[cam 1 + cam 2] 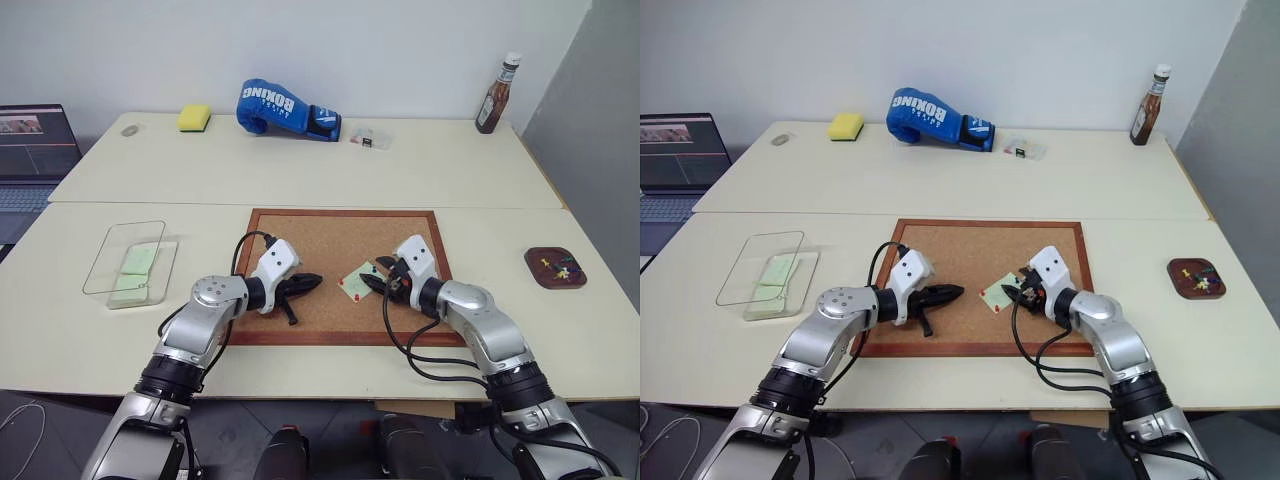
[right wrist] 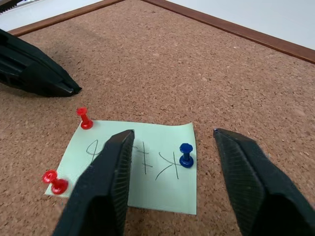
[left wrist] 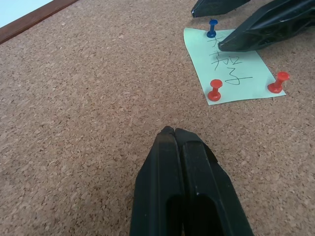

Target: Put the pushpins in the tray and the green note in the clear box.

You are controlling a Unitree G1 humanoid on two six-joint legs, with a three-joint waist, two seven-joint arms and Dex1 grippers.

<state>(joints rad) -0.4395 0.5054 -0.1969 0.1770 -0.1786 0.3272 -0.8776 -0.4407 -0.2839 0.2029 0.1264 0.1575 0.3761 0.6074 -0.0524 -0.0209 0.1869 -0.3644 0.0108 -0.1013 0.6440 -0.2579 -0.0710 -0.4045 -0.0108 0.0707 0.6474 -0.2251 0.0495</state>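
Observation:
The green note (image 1: 357,280), with handwriting on it, lies on the corkboard, pinned by two red pushpins (image 3: 215,90) (image 3: 278,82) and a blue one (image 2: 186,154). My right gripper (image 2: 173,133) is open low over the note, one finger on either side of the blue pin without touching it. My left gripper (image 1: 312,280) is shut and empty on the cork left of the note, pointing at it. The dark brown tray (image 1: 540,270) at the right holds a few small pins. At the left, the clear box (image 1: 97,262) holds pale green notes.
The wood-framed corkboard (image 1: 300,240) lies in the middle of the near table. On the far table are a blue boxing glove (image 1: 285,108), a yellow sponge (image 1: 194,117), a small clear case (image 1: 368,138) and a sauce bottle (image 1: 497,95). A laptop (image 1: 35,150) sits far left.

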